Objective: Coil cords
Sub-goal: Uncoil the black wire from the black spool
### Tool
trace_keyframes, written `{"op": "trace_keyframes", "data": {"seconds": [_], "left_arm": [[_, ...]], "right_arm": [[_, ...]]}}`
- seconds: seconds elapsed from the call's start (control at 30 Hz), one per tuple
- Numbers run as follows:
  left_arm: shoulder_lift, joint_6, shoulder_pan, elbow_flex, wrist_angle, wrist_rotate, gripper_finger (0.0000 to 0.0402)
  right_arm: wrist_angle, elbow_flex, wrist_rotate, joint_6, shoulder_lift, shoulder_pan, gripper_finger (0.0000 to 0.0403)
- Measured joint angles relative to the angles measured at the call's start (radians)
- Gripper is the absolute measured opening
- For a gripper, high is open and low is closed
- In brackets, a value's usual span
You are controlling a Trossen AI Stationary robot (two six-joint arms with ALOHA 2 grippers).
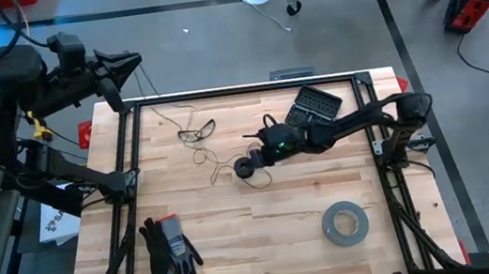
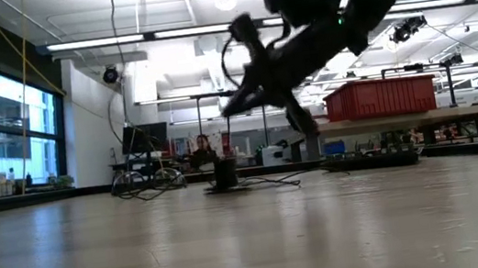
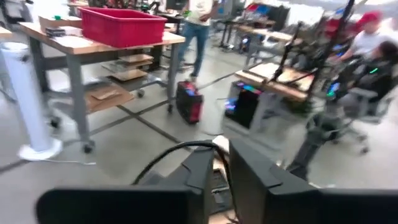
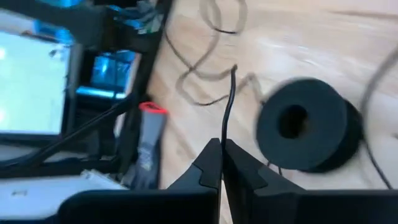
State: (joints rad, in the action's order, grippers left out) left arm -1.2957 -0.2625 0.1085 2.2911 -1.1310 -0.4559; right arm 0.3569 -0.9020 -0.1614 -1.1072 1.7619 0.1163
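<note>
A thin dark cord (image 1: pixel 215 164) lies in loose loops on the wooden table, next to its small round black spool (image 1: pixel 245 167), which rests on the table and also shows in the right wrist view (image 4: pixel 305 124) and the low view (image 2: pixel 224 175). My right gripper (image 1: pixel 259 157) is at the table's middle, right beside the spool, shut on the cord. My left gripper (image 1: pixel 129 67) is raised over the table's far left corner, its fingers close together, with a dark cord (image 3: pixel 165 158) arcing out from between them. My right gripper pinches the thin cord (image 4: pixel 225 134) between its two fingertips. The cord runs on straight past the tips, along the fingers, to a free stretch over the table (image 4: pixel 233 71). My left gripper seems to pinch a dark cord (image 3: pixel 210 145) at its fingertips. The cord curves away slack to one side; the place of contact is partly hidden by the fingers.
A grey tape roll (image 1: pixel 344 222) lies near the right front. Dark work gloves (image 1: pixel 170 251) lie near the left front. A flat black gridded object (image 1: pixel 313 104) lies at the far right. Black frame bars (image 1: pixel 126 171) edge the table. People show in the room beyond.
</note>
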Motion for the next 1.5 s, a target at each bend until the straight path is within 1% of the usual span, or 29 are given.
{"op": "trace_keyframes", "data": {"seconds": [0.07, 0.2, 0.3, 0.4, 0.5, 0.6, 0.77, 0.87, 0.97, 1.03, 1.1, 1.3, 1.43, 1.5], "left_arm": [[0.006, -0.032, 0.000, 0.001, 0.004, 0.048, 0.0082], [0.008, -0.070, 0.000, 0.001, -0.027, 0.090, 0.0139], [0.006, -0.102, 0.000, 0.000, -0.056, 0.094, 0.0175], [0.008, -0.103, 0.000, 0.000, -0.068, 0.094, 0.0197], [0.007, -0.111, 0.000, 0.000, -0.070, 0.095, 0.0207], [0.007, -0.110, 0.000, 0.000, -0.075, 0.091, 0.0209], [0.007, -0.101, 0.000, -0.003, -0.095, 0.040, 0.0209], [0.007, -0.094, 0.000, -0.019, -0.098, 0.033, 0.0209], [0.007, -0.083, 0.000, -0.041, -0.101, 0.030, 0.0209], [0.006, -0.076, 0.000, -0.061, -0.098, 0.027, 0.0209], [0.007, -0.076, 0.000, -0.086, -0.099, 0.026, 0.0209], [0.007, -0.067, 0.000, -0.146, -0.098, 0.025, 0.0209], [0.018, -0.067, 0.000, -0.199, -0.089, 0.023, 0.0209], [0.029, -0.067, 0.000, -0.234, -0.068, 0.021, 0.0209]], "right_arm": [[0.000, 0.000, -0.010, 0.034, -0.033, 0.007, 0.0001], [0.000, 0.000, -0.020, 0.071, -0.102, 0.023, 0.0001], [0.000, 0.000, -0.024, 0.086, -0.148, 0.036, 0.0001], [0.003, 0.000, -0.027, 0.094, -0.192, 0.051, 0.0000], [0.006, 0.000, -0.028, 0.095, -0.237, 0.065, 0.0000], [0.021, 0.000, -0.027, 0.096, -0.290, 0.081, 0.0000], [0.079, 0.000, -0.027, 0.113, -0.387, 0.107, 0.0000], [0.073, -0.034, -0.027, 0.136, -0.434, 0.115, 0.0000], [0.069, -0.114, -0.053, 0.182, -0.449, 0.114, 0.0000], [0.036, -0.197, -0.078, 0.230, -0.449, 0.114, 0.0000], [-0.048, -0.305, -0.084, 0.308, -0.444, 0.109, 0.0000], [-0.431, -0.637, -0.071, 0.581, -0.419, 0.097, 0.0000], [-0.568, -0.806, -0.051, 0.687, -0.412, 0.097, 0.0000], [-0.601, -0.872, -0.041, 0.726, -0.410, 0.097, 0.0000]]}}
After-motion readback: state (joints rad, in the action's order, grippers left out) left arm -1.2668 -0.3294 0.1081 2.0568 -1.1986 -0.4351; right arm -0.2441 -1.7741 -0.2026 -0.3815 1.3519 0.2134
